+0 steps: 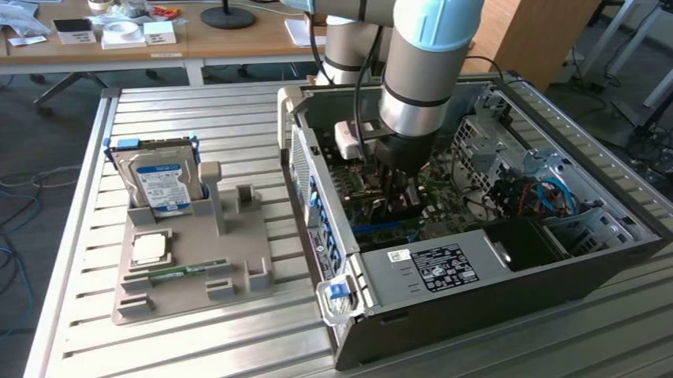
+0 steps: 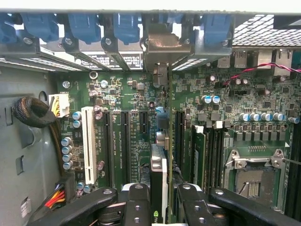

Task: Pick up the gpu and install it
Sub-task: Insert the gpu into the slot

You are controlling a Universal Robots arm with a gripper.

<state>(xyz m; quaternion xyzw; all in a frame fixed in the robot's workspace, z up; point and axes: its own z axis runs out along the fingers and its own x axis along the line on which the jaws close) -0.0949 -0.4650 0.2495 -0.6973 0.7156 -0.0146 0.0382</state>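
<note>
Gpu (image 2: 158, 165) stands edge-on in the gripper (image 2: 160, 195), jaws closed on it, over the motherboard (image 2: 131, 94) slots inside the case (image 1: 474, 323). Installing seems under way. Seating it calls for lining its edge squarely with a slot.

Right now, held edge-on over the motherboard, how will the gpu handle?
Probably stiff: the gpu stands straight in the end effector. Likely fragile: a thin card above the crowded motherboard. Gripped along one edge, it might tilt if pushed.
</note>
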